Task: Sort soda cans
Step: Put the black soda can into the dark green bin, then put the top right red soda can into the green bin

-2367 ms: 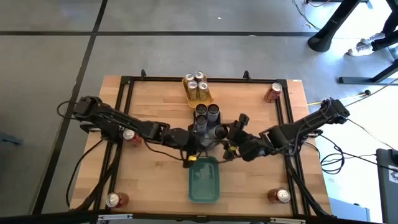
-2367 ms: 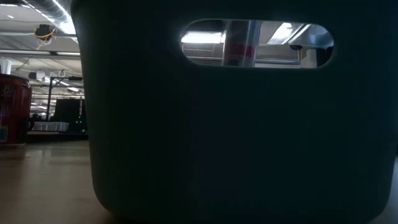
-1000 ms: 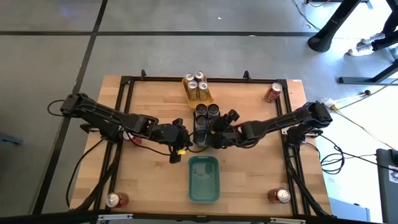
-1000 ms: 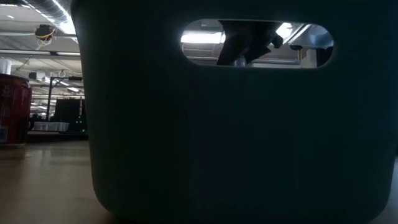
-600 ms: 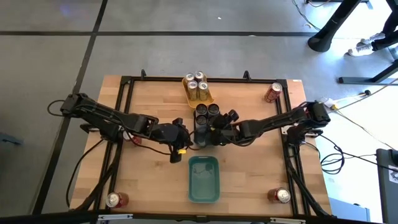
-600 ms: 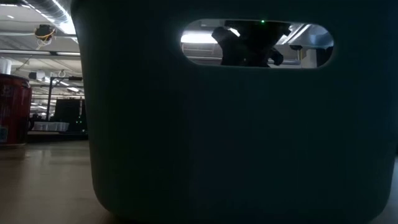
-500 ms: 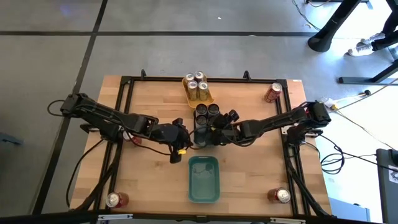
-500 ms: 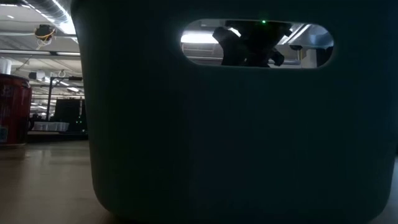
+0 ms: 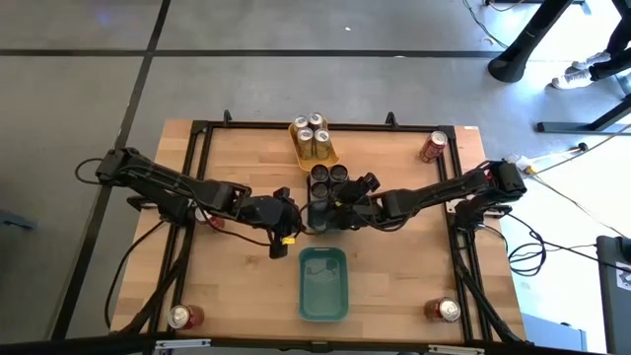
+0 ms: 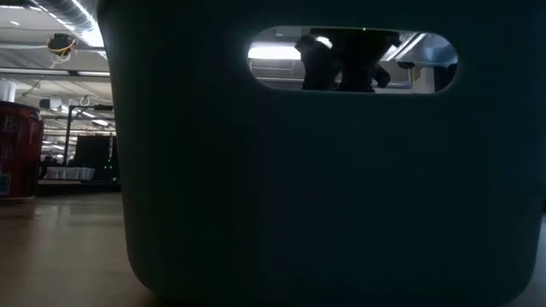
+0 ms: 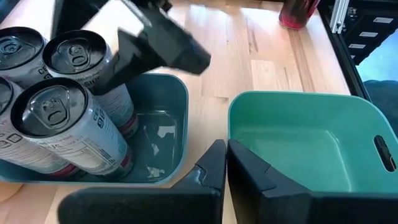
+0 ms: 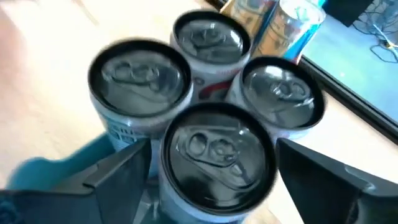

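Four dark soda cans (image 12: 214, 152) stand upright in a dark teal tray (image 11: 166, 127) at the table's middle (image 9: 327, 185). My right gripper (image 12: 214, 165) is open, with one finger on each side of the can nearest it, and I see no touch. It reaches in from the right (image 9: 345, 210). My left gripper (image 11: 227, 155) is shut and empty, hovering over the gap between the dark tray and the empty light teal tray (image 11: 292, 134). Gold cans (image 9: 314, 140) stand in a yellow tray at the far side.
Red cans stand near the table's corners (image 9: 432, 148), (image 9: 444, 310), (image 9: 183, 317), and one more is by the left arm (image 9: 209, 219). The light teal tray (image 9: 323, 296) sits near the front edge and fills the low view (image 10: 324, 188). Black frame rails run along the sides.
My right gripper has sunk a good way and edged toward the dark tray. Through the tray's slot in the low view, its fingers now stand farther apart than a second ago.
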Action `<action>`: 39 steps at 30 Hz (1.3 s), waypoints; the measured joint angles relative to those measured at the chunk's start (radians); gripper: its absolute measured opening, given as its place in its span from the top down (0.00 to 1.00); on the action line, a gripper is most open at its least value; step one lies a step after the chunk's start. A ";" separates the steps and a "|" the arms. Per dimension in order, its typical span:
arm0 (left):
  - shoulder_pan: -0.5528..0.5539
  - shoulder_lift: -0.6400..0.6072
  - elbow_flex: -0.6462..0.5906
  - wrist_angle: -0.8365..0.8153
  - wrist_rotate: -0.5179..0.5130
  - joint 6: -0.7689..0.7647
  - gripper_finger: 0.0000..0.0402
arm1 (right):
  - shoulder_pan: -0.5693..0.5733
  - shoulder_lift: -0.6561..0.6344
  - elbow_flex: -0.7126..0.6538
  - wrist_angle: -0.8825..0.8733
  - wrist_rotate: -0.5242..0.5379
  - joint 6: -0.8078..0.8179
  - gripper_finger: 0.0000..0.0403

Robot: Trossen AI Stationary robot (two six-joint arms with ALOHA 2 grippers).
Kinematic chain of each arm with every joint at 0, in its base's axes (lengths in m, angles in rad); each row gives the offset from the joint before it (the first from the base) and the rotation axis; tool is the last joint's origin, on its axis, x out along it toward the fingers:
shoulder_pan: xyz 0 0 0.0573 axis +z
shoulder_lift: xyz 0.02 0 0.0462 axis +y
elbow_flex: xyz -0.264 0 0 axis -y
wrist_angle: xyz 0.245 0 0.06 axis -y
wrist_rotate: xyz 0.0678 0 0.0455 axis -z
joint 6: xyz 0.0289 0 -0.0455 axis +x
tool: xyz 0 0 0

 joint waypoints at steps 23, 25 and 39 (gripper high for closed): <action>0.000 0.000 0.000 0.000 0.000 -0.002 1.00 | -0.121 -0.296 0.168 -0.824 0.002 0.119 0.15; 0.000 0.000 0.000 -0.001 0.000 -0.002 1.00 | -0.174 -0.300 0.168 -0.896 0.002 0.125 0.15; 0.000 0.000 0.000 -0.001 0.000 0.023 1.00 | -0.676 -0.299 0.168 -0.917 -0.133 -0.162 0.15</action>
